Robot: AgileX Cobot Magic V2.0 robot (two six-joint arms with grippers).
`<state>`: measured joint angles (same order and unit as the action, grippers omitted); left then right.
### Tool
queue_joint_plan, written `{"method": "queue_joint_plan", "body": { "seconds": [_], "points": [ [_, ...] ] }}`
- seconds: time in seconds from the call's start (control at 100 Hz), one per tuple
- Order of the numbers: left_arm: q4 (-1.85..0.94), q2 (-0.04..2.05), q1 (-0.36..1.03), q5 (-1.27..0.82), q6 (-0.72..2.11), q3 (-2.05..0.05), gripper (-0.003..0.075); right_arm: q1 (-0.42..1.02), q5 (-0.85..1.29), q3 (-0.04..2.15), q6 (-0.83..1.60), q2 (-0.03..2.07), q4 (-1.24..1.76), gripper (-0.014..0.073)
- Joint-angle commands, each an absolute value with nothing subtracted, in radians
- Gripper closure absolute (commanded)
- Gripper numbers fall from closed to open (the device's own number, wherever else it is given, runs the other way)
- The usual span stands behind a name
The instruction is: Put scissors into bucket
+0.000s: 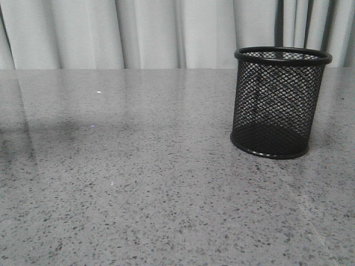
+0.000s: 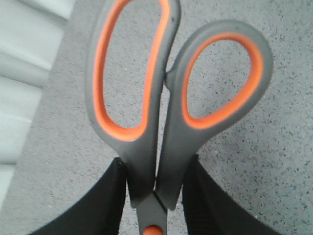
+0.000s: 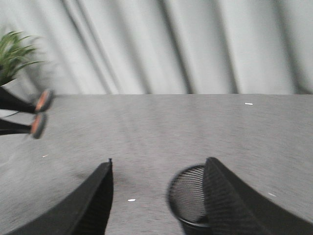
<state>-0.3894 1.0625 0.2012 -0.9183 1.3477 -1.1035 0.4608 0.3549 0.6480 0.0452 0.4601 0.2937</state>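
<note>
Because the scissors are already gripped, the entries below cover handling first, then the container.

Scissors location: the scissors (image 2: 156, 112) fill the centre of the left wrist view, loop handles toward the upper frame, orange pivot dot at the bottom edge; they are off the worktop (image 1: 138, 183) and do not appear in the front view.
Left gripper: the left gripper (image 2: 155, 196) is clamped on the scissors just below the handle loops, one finger against each outer edge of the shanks.
Right gripper: the right gripper (image 3: 157, 196) stands apart and empty, above the bucket in the lower part of the right wrist view.
Handling estimate: rigid; the handle facing looks matte, so slip is probably low. The blades are hidden below the frame, running back between the fingers, and the load may swing or pivot.
Grip point: the neck near the pivot is a sound hold, since it keeps the blades shut.
Bucket: the bucket (image 1: 280, 102) stands upright at the right of the front view, mouth open.
Bucket contents: nothing is visible through the mesh; it appears empty.
Fit estimate: being light, the bucket may tip if the scissors lean hard on its rim.
</note>
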Motion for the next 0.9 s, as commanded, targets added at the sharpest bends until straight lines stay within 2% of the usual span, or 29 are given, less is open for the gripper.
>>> {"method": "queue_joint_plan", "body": {
  "seconds": [0.0, 0.22, 0.34, 0.54, 0.71, 0.89],
  "points": [
    [-0.439, 1.013, 0.233, -0.858, 1.338, -1.130, 0.0607, 0.546, 0.273, 0.742, 0.082, 0.563, 0.320, 0.0227],
    [-0.439, 0.962, 0.303, -0.860, 1.338, -1.130, 0.0607, 0.851, 0.227, 0.903, 0.082, 0.838, 0.279, 0.0223],
    [-0.432, 0.932, 0.313, -0.874, 1.338, -1.130, 0.0607, 0.960, 0.175, 0.995, 0.082, 0.965, 0.171, 0.0223],
    [-0.313, 0.896, 0.313, -0.893, 1.338, -1.130, 0.0607, 0.961, 0.138, 1.126, 0.082, 1.075, 0.174, 0.0223],
    [-0.318, 0.888, 0.313, -0.861, 1.338, -1.130, 0.0607, 0.959, 0.132, 1.179, 0.082, 1.137, 0.211, 0.0221],
    [-0.383, 0.888, 0.313, -0.805, 1.338, -1.130, 0.0607, 0.959, 0.127, 1.194, 0.082, 1.168, 0.336, 0.0148]
  ]
}}
